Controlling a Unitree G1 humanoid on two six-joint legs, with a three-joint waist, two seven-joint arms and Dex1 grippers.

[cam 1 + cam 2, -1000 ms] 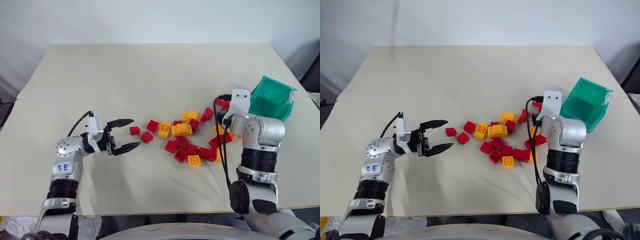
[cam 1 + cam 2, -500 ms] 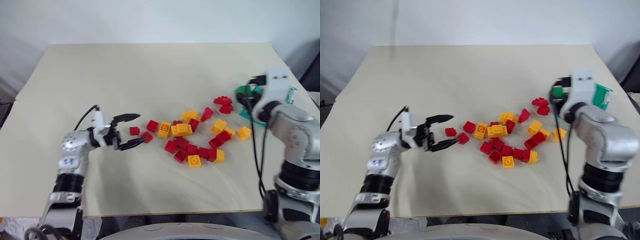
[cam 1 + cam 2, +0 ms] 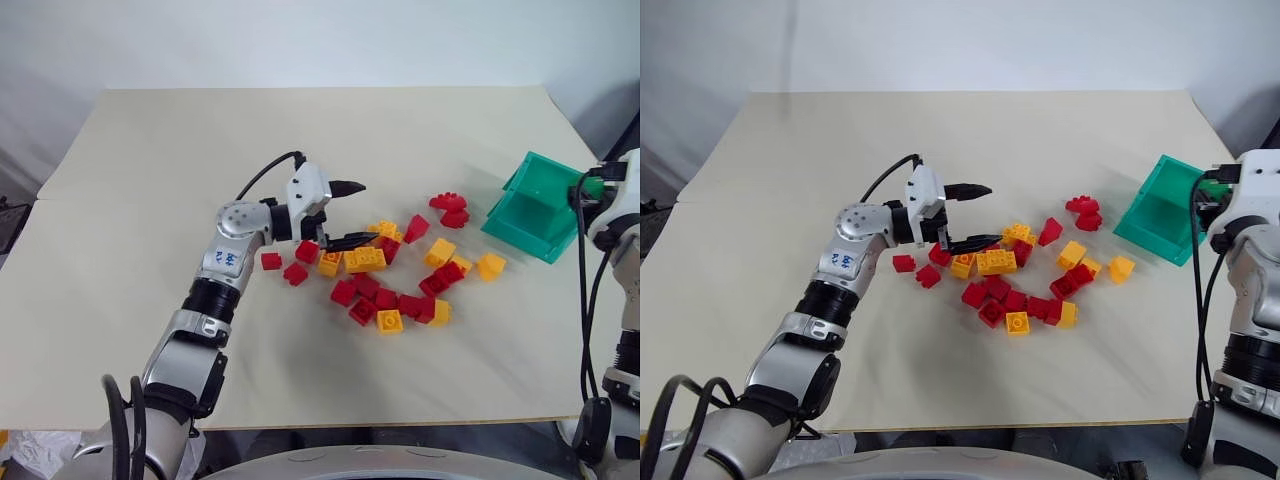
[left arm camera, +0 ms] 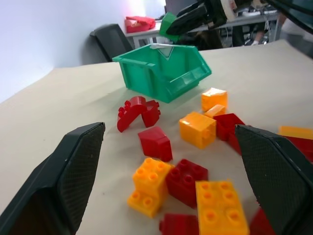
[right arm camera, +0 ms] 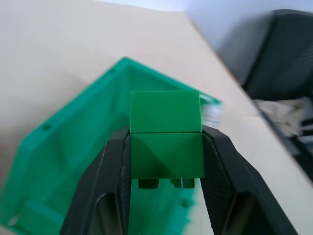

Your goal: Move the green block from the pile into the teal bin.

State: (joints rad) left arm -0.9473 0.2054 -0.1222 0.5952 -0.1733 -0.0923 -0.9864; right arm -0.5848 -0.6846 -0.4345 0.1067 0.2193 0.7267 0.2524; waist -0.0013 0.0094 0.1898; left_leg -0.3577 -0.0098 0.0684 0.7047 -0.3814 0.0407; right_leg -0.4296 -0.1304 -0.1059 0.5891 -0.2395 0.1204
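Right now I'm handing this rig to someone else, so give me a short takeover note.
Right gripper: jaws shut on the green block, held over the teal bin at the table's right side.
Left gripper: jaws open, holding nothing, hovering at the left end of the pile.
Done: the green block is out of the pile and carried to the bin.
Left: release it into the bin, then draw both arms back. The red and yellow bricks lie on the table.
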